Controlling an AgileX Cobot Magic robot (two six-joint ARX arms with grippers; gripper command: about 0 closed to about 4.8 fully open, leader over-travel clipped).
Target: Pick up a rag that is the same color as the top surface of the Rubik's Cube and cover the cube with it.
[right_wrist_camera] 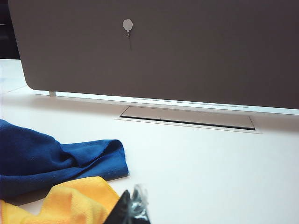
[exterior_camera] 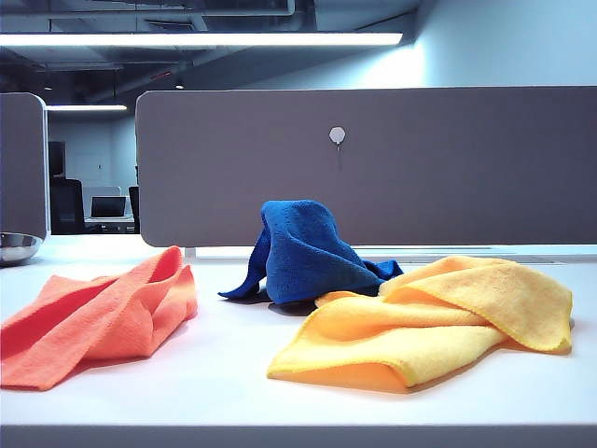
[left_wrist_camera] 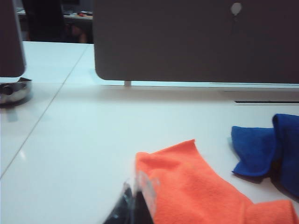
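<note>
The white bench [exterior_camera: 233,373] fills the lower half of the exterior view, with a grey partition panel [exterior_camera: 373,168] standing along its far edge across the middle of the frame.

At lower right sprawls the yellow cloth [exterior_camera: 438,322], the largest of the three, loosely folded. At lower left lies the orange-coral cloth [exterior_camera: 103,317], likewise crumpled and left alone. Neither matches the colour called for.

Between them, just above centre, the deep blue rag [exterior_camera: 303,252] rises in a tent-like peak instead of lying flat. My judgement is that it stands up this way because it is draped over the Rubik's Cube, which no picture shows; if so, the covering looks done. Its near edge touches or overlaps the yellow cloth.

A steel bowl [exterior_camera: 17,247] sits at the left edge, well apart.

Neither arm shows in the exterior view. The left tool [left_wrist_camera: 133,205] appears at the bottom of its wrist view, over the orange-coral cloth's corner, its tips drawn nearly together. The right tool [right_wrist_camera: 131,210] appears at the bottom of its wrist view beside the yellow cloth; its tips look close together, but whether fully so I cannot tell.
</note>
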